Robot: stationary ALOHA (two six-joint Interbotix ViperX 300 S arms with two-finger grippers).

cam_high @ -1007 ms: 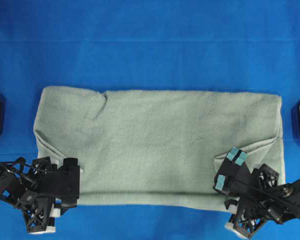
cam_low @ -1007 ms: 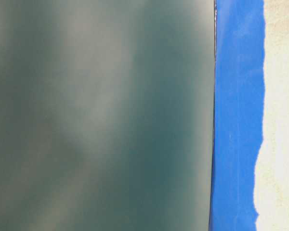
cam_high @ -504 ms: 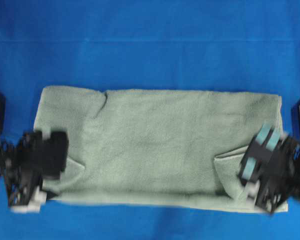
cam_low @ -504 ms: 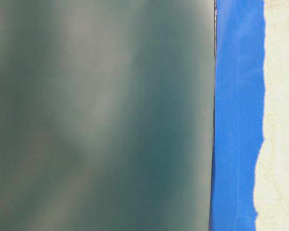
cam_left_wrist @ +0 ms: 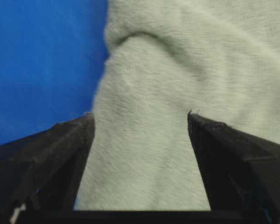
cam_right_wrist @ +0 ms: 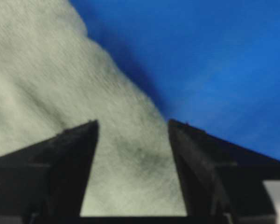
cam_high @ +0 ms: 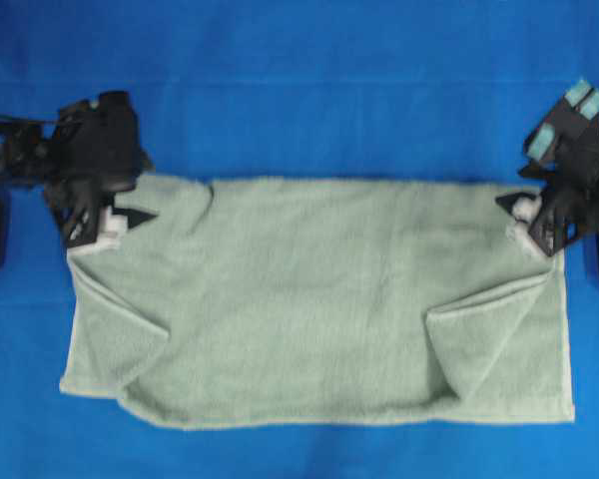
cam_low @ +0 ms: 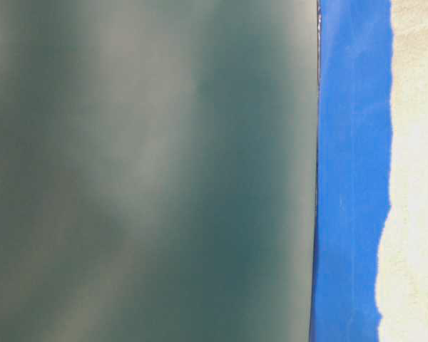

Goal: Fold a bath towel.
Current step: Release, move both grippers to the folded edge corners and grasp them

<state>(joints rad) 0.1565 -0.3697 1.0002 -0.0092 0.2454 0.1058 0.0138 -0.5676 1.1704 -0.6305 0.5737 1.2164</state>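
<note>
Both sets of jaws stand spread and hold nothing: the left gripper (cam_high: 130,217) hangs over the towel's (cam_high: 319,299) far left corner, the right gripper (cam_high: 514,205) over its far right corner. The towel lies folded lengthwise on the blue surface (cam_high: 299,90), with a loose flap turned inward at each near corner.

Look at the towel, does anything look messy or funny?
Yes. The towel is not flat: its lower left corner and lower right corner are flopped over in crooked triangles, and a wrinkle sits near the top left.
</note>
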